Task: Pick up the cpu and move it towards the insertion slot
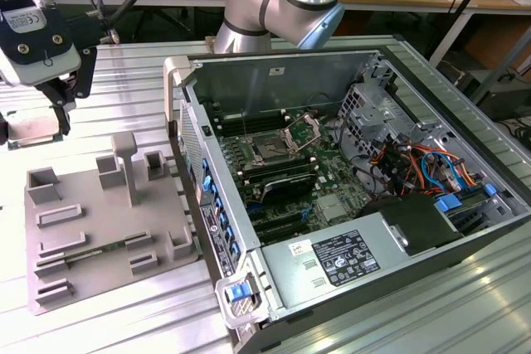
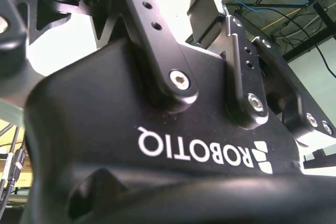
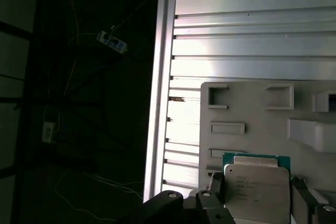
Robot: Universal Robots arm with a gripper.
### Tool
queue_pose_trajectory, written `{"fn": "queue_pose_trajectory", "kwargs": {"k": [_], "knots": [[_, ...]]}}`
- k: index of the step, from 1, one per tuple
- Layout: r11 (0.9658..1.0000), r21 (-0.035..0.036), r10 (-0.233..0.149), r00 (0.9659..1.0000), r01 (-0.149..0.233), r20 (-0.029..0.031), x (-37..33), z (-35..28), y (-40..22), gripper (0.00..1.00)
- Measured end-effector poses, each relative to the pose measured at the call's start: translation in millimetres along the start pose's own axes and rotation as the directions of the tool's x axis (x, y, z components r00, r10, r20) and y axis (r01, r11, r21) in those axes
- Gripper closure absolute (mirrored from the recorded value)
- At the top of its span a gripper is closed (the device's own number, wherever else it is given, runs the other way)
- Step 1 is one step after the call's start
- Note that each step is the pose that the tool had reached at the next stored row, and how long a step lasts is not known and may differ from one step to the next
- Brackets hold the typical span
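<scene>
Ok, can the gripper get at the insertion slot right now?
Probably yes: the computer case is open on top, the insertion slot lies uncovered with its bracket up, and the gripper, holding the cpu, hangs clear of the case.

Gripper (image 1: 58, 118) abv grey fixture (image 1: 99, 238), well apart frm insertion slot (image 1: 272, 148).

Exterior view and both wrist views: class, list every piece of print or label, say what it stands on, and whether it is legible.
Gripper housing: white maker's lettering with a logo, upside down, legible; a brand name, not copied.
cpu metal top: printed lines, too small to read.
Power supply label: too small to read.
White block on the arm's wrist: label marks, too small to read.
</scene>
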State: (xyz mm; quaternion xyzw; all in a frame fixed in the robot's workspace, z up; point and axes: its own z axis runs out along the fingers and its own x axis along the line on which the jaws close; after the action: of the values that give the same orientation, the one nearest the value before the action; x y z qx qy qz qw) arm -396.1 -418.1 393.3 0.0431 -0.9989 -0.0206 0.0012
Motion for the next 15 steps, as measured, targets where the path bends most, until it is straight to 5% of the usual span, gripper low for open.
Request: {"fn": "queue_pose_trajectory", "kwargs": {"k": [15], "knots": [[1.0,0.0,0.0,1.0,0.0,0.0,-11.9,0.0,-1.0,0.45]]}}
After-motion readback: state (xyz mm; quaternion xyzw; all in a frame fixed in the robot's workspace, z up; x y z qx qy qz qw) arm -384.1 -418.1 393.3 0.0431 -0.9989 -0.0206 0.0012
